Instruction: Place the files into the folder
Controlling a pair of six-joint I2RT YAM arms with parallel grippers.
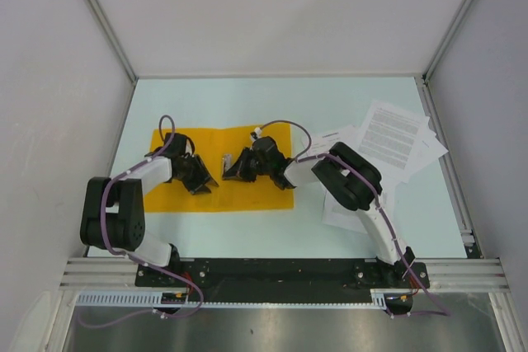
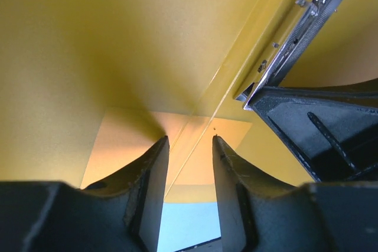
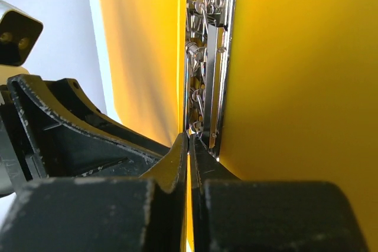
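The folder (image 1: 173, 195) is lying opened flat on the pale blue-green counter (image 1: 247, 105), left of centre. It is showing as a thin, smooth orange-yellow rectangle with a straight crease running down its middle. Both grippers are working over that crease.

The left gripper (image 2: 190, 140) is pointing down at the folder, and its two matte black, wedge-shaped fingers (image 2: 152, 187) are standing apart with a clear gap between them. The crease line is passing through that gap, and nothing is sitting between the pads. A paler, peach-toned rectangular patch (image 2: 118, 146) is showing on the yellow sheet just past the fingertips; what it is cannot be told.

The right gripper (image 3: 188, 140) is reaching in from the other side, its scuffed black fingers pressed together with no gap. Its tips are meeting the foot of a long, shiny chrome clip (image 3: 209, 57) with small coiled springs, fixed along the crease. Whether a thin edge is caught between the tips cannot be told.

The files (image 1: 396, 142), flat white sheets printed with blocks of black text, are lying fanned and overlapping at the right side of the counter, just to the right of the folder, with one sheet partly under the right arm (image 1: 355, 179).
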